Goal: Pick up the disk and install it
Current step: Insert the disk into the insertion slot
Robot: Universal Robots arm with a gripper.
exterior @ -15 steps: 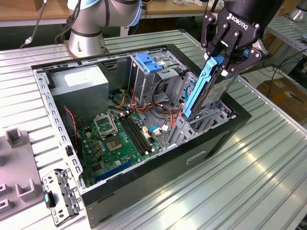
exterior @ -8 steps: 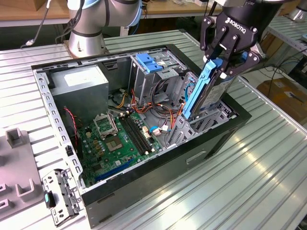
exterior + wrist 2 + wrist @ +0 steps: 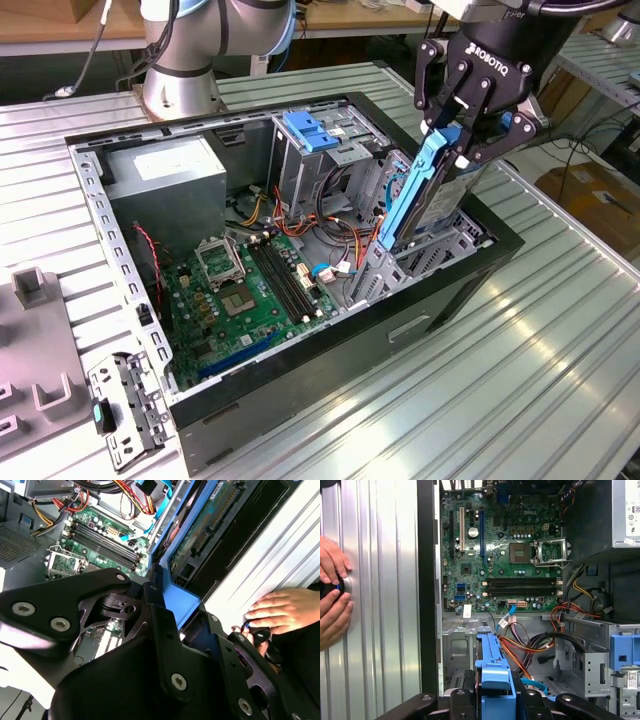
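— Jaws are clamped on the disk [image 3: 437, 205], right?
— Yes. The gripper [image 3: 470, 145] grips its blue-railed upper end; it stands tilted, lower end inside the computer case [image 3: 330, 372], in the bay [image 3: 432, 256] by the case's edge on the exterior view's right.

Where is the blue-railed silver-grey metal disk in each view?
Exterior view: the silver-grey metal disk with blue plastic rails, tilted on edge in the black hand, at the exterior view's right end of the open black case.
First wrist view: its blue rail end, clamped in the hand.
Second wrist view: blue rail end and circuit-board underside, beside the hand.
Shared landmark: the green motherboard.
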